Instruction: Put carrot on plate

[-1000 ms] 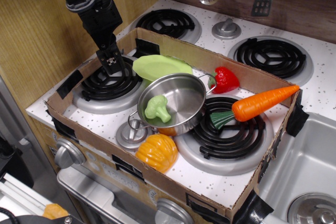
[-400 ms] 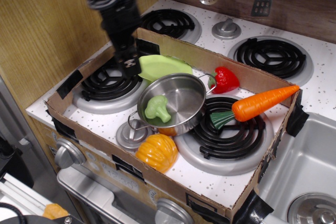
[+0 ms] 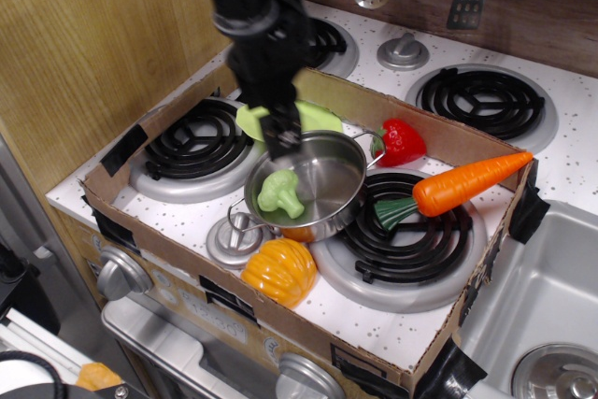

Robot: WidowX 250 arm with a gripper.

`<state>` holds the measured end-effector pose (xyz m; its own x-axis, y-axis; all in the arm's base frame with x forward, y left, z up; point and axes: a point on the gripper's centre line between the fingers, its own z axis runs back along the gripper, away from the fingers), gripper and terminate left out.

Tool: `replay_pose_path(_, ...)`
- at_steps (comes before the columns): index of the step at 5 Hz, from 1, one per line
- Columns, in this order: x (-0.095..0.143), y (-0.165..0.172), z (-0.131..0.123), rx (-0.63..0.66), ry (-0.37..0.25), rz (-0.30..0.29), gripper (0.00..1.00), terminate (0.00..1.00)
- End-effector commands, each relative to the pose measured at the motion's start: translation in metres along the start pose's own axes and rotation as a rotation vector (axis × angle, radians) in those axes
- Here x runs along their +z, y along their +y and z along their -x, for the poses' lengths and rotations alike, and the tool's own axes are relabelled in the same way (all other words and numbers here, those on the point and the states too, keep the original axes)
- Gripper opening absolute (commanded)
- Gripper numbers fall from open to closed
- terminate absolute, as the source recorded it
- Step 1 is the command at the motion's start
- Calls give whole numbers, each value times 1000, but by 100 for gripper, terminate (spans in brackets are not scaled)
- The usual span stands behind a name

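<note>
Orange toy carrot (image 3: 464, 184) lies untouched across the front-right burner (image 3: 411, 231), well apart from the lime plate (image 3: 318, 118). Gripper (image 3: 283, 142) hovers over steel pot (image 3: 322, 184), empty; jaw gap unclear w/ blur.

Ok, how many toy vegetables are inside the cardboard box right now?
4: broccoli in the pot, pumpkin at the front, pepper at the back, carrot on the right. More may hide behind the pot.

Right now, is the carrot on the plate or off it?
Off. The carrot lies across the right front burner, leafy end toward the pot. The plate sits behind the pot, under the gripper.
</note>
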<state>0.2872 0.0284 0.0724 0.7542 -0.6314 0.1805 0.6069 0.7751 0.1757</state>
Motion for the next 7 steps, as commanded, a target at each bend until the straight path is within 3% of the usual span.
replay_pose_path(1,24,-27,-47,-10,-59,-16,100,0)
replay_pose_path(3,11,-46,-71,-55,-101,22,100,0)
replay_pose_path(6,-37,-58,-76,-54,-193,60,100,0)
replay_pose_path(7,-42,-61,-79,-55,-202,74,100,0)
